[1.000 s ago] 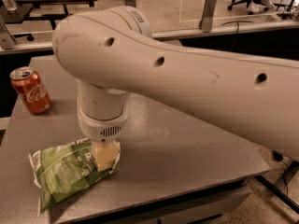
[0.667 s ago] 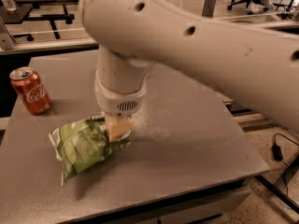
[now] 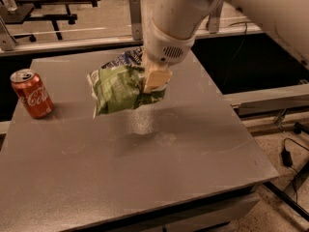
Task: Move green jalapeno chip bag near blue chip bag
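Finding: green bag (image 3: 115, 89) held aloft

The green bag hangs clear above the table (image 3: 183, 173), long axis roughly level, free end pointing left toward the can (image 3: 32, 94). The gripper (image 3: 154, 84) is clamped on its right end. The blue bag (image 3: 121, 58) lies just behind, partly hidden

The arm (image 3: 270, 4) reaches in from the upper right, its thick wrist (image 3: 169, 28) pointing down over the far half of the worktop (image 3: 183, 149). The gripper (image 3: 155, 83) hangs above the surface, its fingers (image 3: 153, 76) clamped on the bag (image 3: 116, 88), which is held in the air.
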You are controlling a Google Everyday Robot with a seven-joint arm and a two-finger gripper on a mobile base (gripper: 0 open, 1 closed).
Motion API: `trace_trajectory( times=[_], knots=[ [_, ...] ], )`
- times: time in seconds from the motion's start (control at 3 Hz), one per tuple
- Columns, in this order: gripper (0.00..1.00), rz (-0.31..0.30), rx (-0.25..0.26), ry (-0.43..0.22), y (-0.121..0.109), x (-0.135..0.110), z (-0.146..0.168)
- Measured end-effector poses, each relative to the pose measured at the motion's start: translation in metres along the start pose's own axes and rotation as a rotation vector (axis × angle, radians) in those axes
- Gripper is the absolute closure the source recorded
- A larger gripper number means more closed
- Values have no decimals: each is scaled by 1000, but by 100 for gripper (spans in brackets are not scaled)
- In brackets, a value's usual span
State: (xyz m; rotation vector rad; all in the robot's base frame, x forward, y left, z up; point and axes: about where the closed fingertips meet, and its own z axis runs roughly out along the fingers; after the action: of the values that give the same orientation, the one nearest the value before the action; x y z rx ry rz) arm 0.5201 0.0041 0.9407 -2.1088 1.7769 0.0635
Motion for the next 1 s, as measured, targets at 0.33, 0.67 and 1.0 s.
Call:
trace_trajectory(
  times=[0.33,0.67,1.0],
  knots=[
    [96,151,86,-12,-67,51,-10],
    [73,220,120,-10,-94,76,-7],
    [43,272,119,-8,-105,96,6]
  ],
)
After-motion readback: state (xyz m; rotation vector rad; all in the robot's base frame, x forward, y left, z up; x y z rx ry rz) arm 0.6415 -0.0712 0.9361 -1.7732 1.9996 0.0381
